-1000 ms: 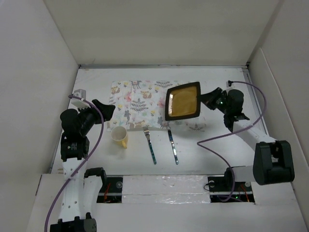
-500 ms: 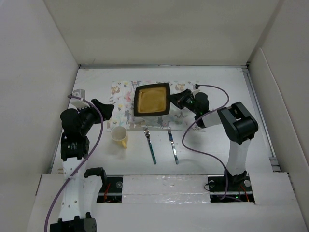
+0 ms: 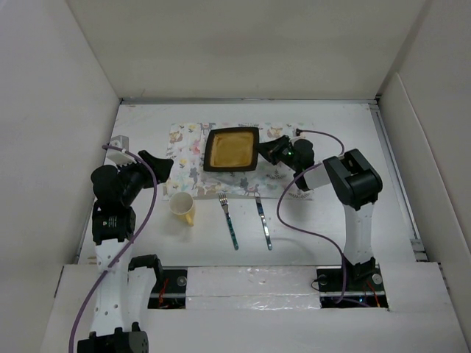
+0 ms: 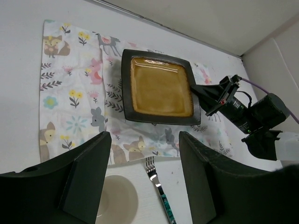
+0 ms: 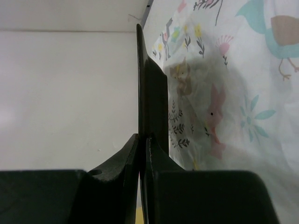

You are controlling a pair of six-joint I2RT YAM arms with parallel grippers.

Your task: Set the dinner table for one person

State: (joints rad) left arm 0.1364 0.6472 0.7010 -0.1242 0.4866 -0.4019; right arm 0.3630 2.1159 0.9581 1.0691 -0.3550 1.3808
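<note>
Top view: right pincer is clenched on the right rim of the plate. The plate runs left from it, over the cloth. The cloth lies on the bench, the big white surface under both arms. Fork and knife lie side by side, apart, on bare bench base-side of the right pincer, at the cloth's near edge. Left pincer is released, jaws wide, nothing between them, sitting at the cloth's left edge. Cup stands on the bench just base-side and right of the left pincer, well left of the right one.

Left wrist: both fingers of the left pincer frame the shot, gap wide. Ahead of them the plate is held above the cloth, amber inside, dark rim. Right pincer comes in from the right and pinches the plate's right rim. The cup is close in, between the left pincer's fingers, nearer the left one. The fork is just right of the cup.

Right wrist: the plate shows edge-on, a thin dark blade straight out from the right pincer's fingers, which are closed onto it. The cloth is to the pincer's right, with the plate's shadow on it. The plate's underside is clear of the cloth.
</note>
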